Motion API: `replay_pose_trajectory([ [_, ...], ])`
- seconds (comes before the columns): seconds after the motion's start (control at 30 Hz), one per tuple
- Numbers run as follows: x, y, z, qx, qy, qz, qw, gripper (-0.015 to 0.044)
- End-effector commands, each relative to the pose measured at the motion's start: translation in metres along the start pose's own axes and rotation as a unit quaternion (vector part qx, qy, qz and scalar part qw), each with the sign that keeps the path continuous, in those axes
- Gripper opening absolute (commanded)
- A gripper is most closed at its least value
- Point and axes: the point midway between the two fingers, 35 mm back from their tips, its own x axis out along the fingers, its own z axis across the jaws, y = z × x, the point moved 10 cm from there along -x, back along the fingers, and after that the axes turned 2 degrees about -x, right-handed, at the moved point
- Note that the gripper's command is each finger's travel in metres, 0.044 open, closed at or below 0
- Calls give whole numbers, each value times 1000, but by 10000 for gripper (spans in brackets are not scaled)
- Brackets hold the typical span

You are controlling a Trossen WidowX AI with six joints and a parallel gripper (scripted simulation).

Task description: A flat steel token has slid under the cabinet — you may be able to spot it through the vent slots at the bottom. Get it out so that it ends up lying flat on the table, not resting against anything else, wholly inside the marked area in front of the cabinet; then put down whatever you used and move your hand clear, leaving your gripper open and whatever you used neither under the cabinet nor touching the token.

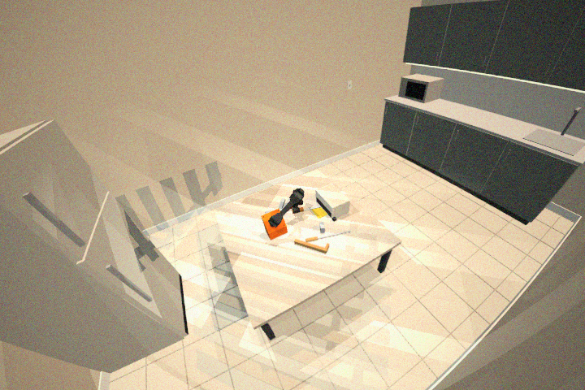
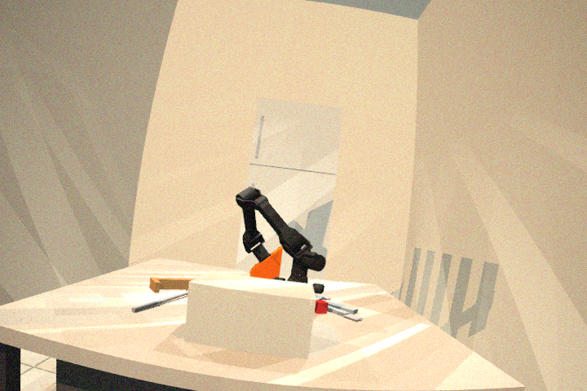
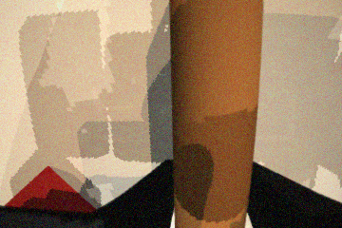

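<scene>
From the top, the gripper [image 1: 297,209] is near the yellow patch [image 1: 319,211], left of the cabinet [image 1: 335,203]; I cannot see the token. In the exterior view, a red block [image 2: 320,306] sits right of the cabinet [image 2: 249,318]. At the wrist, the fingers clamp an orange-brown handle [image 3: 217,85].

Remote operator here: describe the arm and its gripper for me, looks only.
The arm is matte black, with chunky rounded joints joined by straight links. The gripper shows black, sloping parts in the wrist view. I can make out no cables or lettering.
</scene>
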Motion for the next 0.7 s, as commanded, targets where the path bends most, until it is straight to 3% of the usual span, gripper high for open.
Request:
replay_pose_trajectory([
  [0.0,0,-8,0,0,-1,0,1000,0],
  [0.67,0,-38,-1,1,-1,0,1000,0],
])
